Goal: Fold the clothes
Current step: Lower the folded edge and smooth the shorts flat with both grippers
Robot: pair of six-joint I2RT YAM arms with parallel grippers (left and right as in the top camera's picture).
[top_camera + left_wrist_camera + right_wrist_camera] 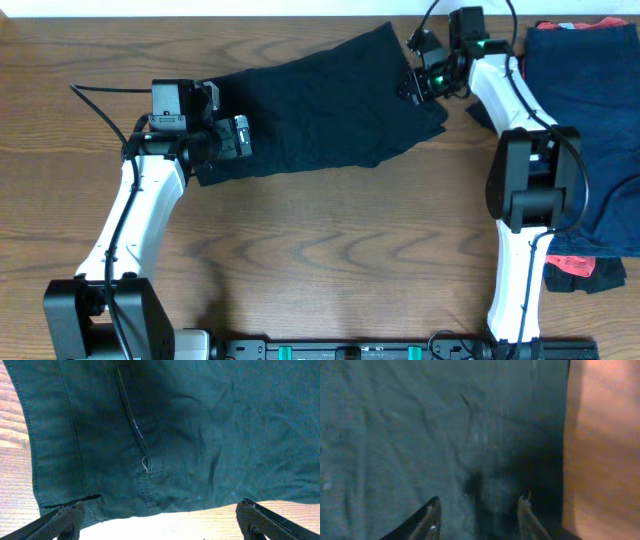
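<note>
Black shorts (320,110) lie spread flat across the back middle of the wooden table (330,250). My left gripper (243,137) is at their left end, wide open. In the left wrist view its fingers (60,520) straddle the hem of the shorts (200,435), with a pocket seam just ahead. My right gripper (412,82) is at the shorts' right edge. Its jaws (479,510) are partly closed but still apart, pressed down over the fabric (420,435) near the cloth's edge.
A pile of navy-blue clothes (600,120) covers the table's right side. Beside the right arm's base, a small red piece (572,266) lies on a black one (605,280). Bare wood shows in the right wrist view (605,450).
</note>
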